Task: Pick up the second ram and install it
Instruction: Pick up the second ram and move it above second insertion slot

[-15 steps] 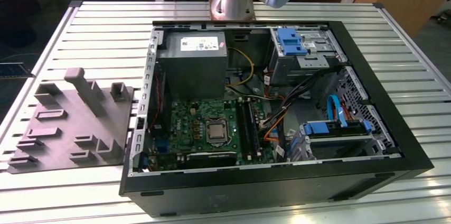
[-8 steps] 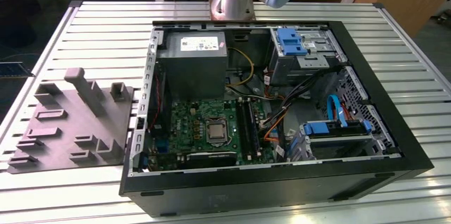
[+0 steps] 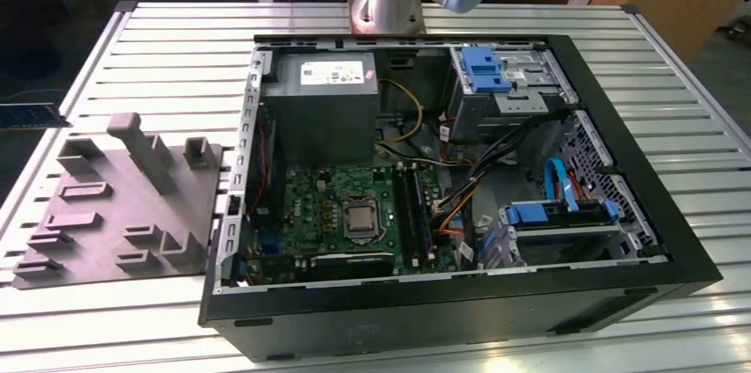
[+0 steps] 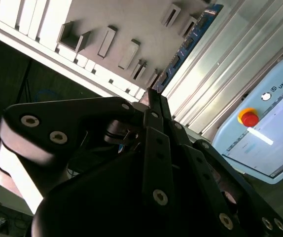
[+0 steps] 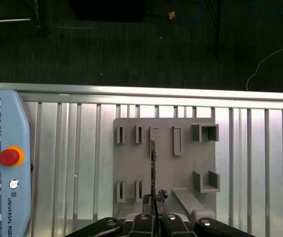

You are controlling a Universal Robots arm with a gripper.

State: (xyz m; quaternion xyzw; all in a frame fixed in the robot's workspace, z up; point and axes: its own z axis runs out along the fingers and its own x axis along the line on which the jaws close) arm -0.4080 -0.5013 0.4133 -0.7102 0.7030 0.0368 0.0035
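In the first wrist view my gripper is shut on the second ram. It shows edge-on there as a thin dark line above the grey fixture plate. In the second wrist view the ram is a bluish strip with a row of chips, reaching out from the gripper. At the exterior view's far left edge, beyond the table, the ram's end hangs level. The green motherboard with its black memory slots lies in the open computer case, off to the exterior view's right.
The grey fixture plate carries slots and a tall post. A grey power-supply box, blue drive brackets and loose cables fill the case. A teach pendant with a red stop button lies on the slatted table.
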